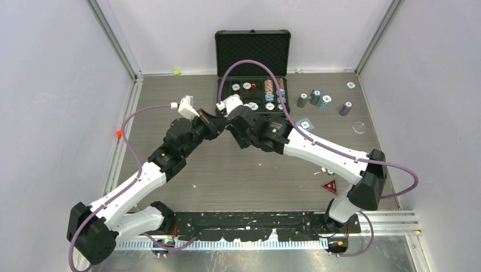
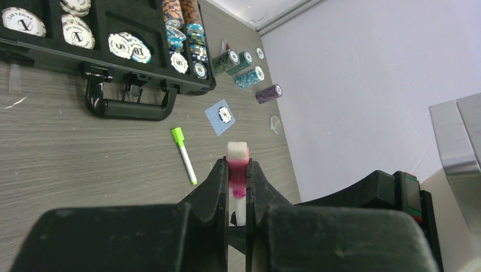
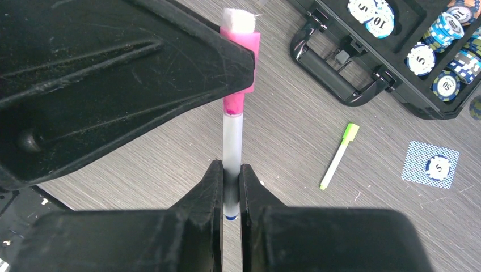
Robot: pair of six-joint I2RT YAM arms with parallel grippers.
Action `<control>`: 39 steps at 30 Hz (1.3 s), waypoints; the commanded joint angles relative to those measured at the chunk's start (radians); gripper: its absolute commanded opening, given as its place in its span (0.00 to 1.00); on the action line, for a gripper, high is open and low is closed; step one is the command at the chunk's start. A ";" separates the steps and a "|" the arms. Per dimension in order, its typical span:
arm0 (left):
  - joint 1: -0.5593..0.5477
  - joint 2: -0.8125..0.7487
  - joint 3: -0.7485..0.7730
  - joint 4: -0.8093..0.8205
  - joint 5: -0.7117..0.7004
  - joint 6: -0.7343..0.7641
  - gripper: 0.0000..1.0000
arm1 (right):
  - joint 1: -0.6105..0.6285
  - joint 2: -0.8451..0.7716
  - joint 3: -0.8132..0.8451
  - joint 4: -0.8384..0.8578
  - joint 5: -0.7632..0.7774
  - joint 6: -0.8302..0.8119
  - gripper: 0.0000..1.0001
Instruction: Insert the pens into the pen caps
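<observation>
My left gripper is shut on the pink pen cap, whose white end block sticks out past the fingertips. A white-barrelled pen runs straight from that pink cap down into my right gripper, which is shut on the barrel near its blue tail end. The pen's tip sits inside the cap. Both grippers meet above the table in front of the case, left gripper and right gripper. A second white pen wearing the neon green cap lies on the table; the right wrist view also shows this pen.
An open black chip case with poker chips stands at the back, its handle facing the arms. Loose chip stacks and a blue card lie to its right. A red triangular token lies near the right arm.
</observation>
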 commanded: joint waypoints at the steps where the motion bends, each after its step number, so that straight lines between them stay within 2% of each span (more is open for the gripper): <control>1: -0.069 0.018 -0.041 -0.152 0.243 0.025 0.00 | -0.012 -0.068 0.073 0.351 0.062 -0.037 0.00; 6: -0.070 -0.015 -0.104 -0.008 0.315 0.057 0.00 | -0.040 -0.144 0.005 0.408 -0.059 -0.017 0.00; 12: -0.069 -0.055 -0.207 0.254 0.419 0.066 0.00 | -0.134 -0.295 -0.151 0.635 -0.422 0.099 0.00; 18: -0.069 -0.071 -0.268 0.390 0.531 0.072 0.00 | -0.164 -0.367 -0.217 0.778 -0.641 0.149 0.00; 23: -0.070 -0.102 -0.312 0.420 0.544 0.076 0.00 | -0.164 -0.411 -0.245 0.817 -0.676 0.151 0.01; 34: -0.069 -0.123 -0.311 0.423 0.554 0.104 0.01 | -0.165 -0.425 -0.269 0.786 -0.700 0.127 0.00; 37: -0.069 -0.137 -0.306 0.414 0.525 0.100 0.06 | -0.164 -0.438 -0.287 0.773 -0.697 0.123 0.00; 39: -0.069 -0.157 -0.307 0.414 0.509 0.097 0.17 | -0.165 -0.455 -0.306 0.765 -0.687 0.121 0.00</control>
